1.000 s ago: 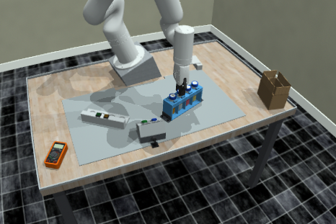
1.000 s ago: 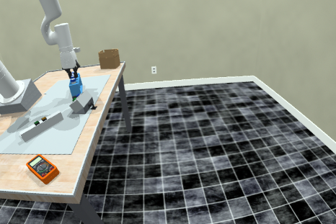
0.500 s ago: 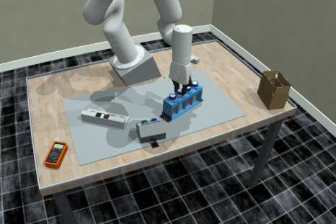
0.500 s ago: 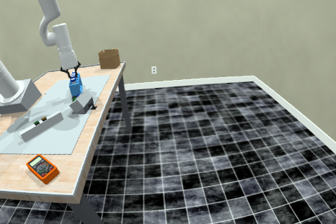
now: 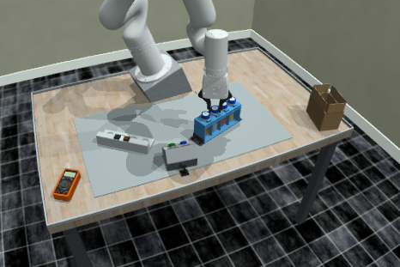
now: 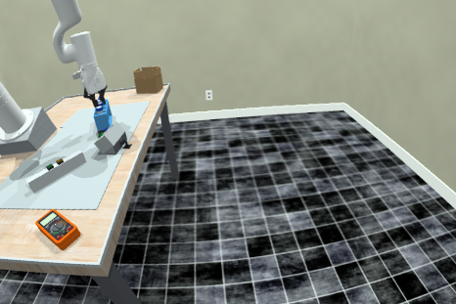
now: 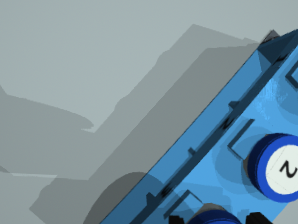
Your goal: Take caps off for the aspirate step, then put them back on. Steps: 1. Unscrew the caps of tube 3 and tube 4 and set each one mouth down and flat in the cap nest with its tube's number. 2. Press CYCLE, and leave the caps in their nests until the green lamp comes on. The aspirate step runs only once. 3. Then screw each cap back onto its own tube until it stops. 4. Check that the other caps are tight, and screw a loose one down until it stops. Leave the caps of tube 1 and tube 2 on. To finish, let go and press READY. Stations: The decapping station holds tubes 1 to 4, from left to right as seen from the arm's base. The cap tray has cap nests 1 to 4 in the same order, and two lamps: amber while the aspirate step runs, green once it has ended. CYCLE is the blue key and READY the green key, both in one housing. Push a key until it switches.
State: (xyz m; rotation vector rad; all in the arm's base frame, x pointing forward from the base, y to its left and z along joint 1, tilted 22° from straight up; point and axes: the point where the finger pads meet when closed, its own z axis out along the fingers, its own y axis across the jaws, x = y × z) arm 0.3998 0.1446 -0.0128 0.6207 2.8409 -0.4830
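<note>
My gripper (image 5: 215, 108) (image 6: 98, 103) (image 7: 216, 218) is shut on the cap of tube 3 (image 7: 212, 218), at the blue decapping station (image 5: 200, 129) (image 6: 102, 120) (image 7: 200, 178). The cap of tube 2 (image 5: 224, 106) (image 7: 286, 170) sits beside it. The cap of tube 1 (image 5: 232, 100) and the cap of tube 4 (image 5: 205, 114) sit on the station's ends. The white cap tray (image 5: 137, 143) (image 6: 59, 173) holds no cap that I can see. Its green lamp (image 5: 117, 136) (image 6: 50, 166) and amber lamp (image 5: 126, 138) (image 6: 60, 161) look dark. CYCLE (image 5: 184, 142) and READY (image 5: 172, 144) are on the grey housing (image 5: 180, 154) (image 6: 113, 140).
An orange multimeter (image 5: 67, 185) (image 6: 57, 229) lies at the table's near left corner in the top view. An open cardboard box (image 5: 324, 110) (image 6: 148, 80) stands at the right end. The housing stands close to the station's tube 4 end.
</note>
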